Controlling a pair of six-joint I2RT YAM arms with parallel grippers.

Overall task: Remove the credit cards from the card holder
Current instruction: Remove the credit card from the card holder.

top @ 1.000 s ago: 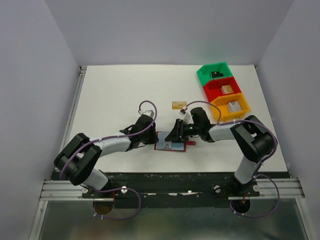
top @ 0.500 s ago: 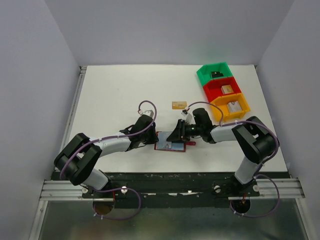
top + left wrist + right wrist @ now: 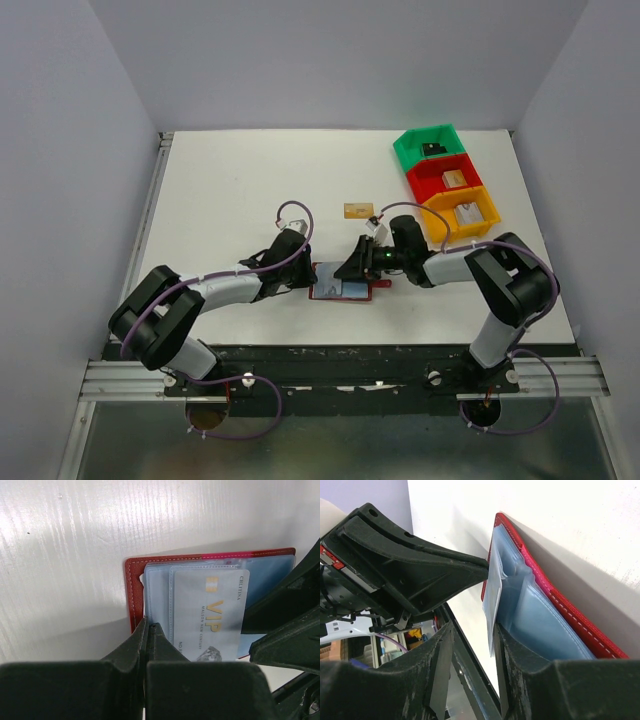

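**Two claws at the open card holder**

My left claw (image 3: 149, 630) is pinched fully closed, its fingers flat against each other. Their tips rest on the red border at one end of the card holder (image 3: 133, 585). The card holder lies open on the white table (image 3: 230, 190), light blue lining up, between my two claws and towards the table's front edge.

A silver-grey card (image 3: 210, 615) with gold "VIP" lettering shows over the blue pockets. I cannot tell whether it sits inside a sleeve or lies on top.

My right claw (image 3: 474, 647) stands roughly half apart at the other end. A thin pale sheet (image 3: 492, 605), card or sleeve I cannot tell, rises edge-on from the lining between its fingers. It is close to one finger, with a clear gap to the other, so nothing is clamped.

Behind the card holder, well apart from it, a gold-tan card (image 3: 356, 210) lies flat on the table. At the far right stand a green bin (image 3: 412, 150), a red bin (image 3: 425, 181) and an orange bin (image 3: 440, 215) in a row, each holding a small item.
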